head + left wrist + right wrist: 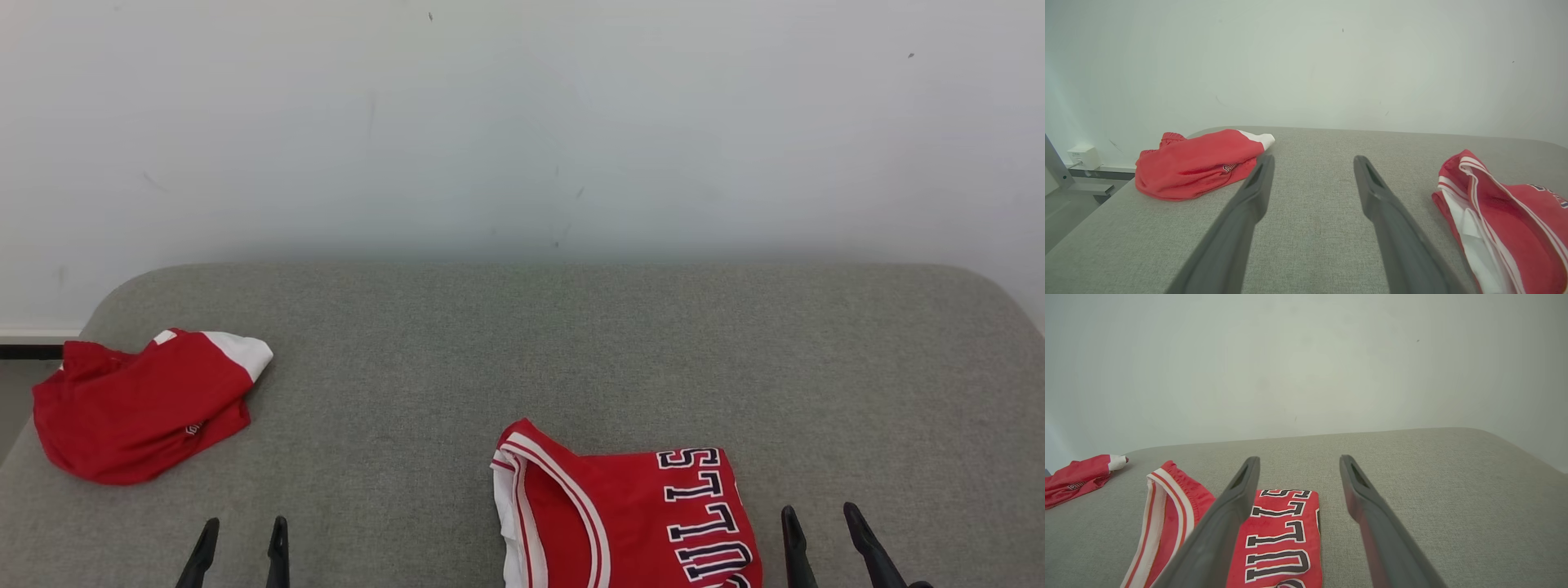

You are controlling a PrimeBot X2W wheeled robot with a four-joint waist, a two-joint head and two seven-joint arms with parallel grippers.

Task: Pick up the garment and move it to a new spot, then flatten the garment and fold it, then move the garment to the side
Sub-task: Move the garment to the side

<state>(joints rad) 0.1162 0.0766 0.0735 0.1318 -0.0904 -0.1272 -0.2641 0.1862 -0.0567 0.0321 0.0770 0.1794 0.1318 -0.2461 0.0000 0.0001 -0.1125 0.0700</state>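
A red jersey (629, 514) with white trim and dark lettering lies folded on the grey padded table (522, 343) at the near middle; it also shows in the right wrist view (1284, 535) and the left wrist view (1506, 228). A second red garment (139, 408) with a white patch lies loosely bunched at the table's left edge (1196, 163). My left gripper (246, 523) stands open over bare table between the two (1313, 159). My right gripper (819, 510) is open just right of the jersey (1299, 458), and holds nothing.
A pale wall (522, 122) rises behind the table. The table's left edge drops to the floor, where a white socket box (1084, 155) and a metal frame (1081, 188) stand. Bare grey surface stretches across the back and right (1433, 477).
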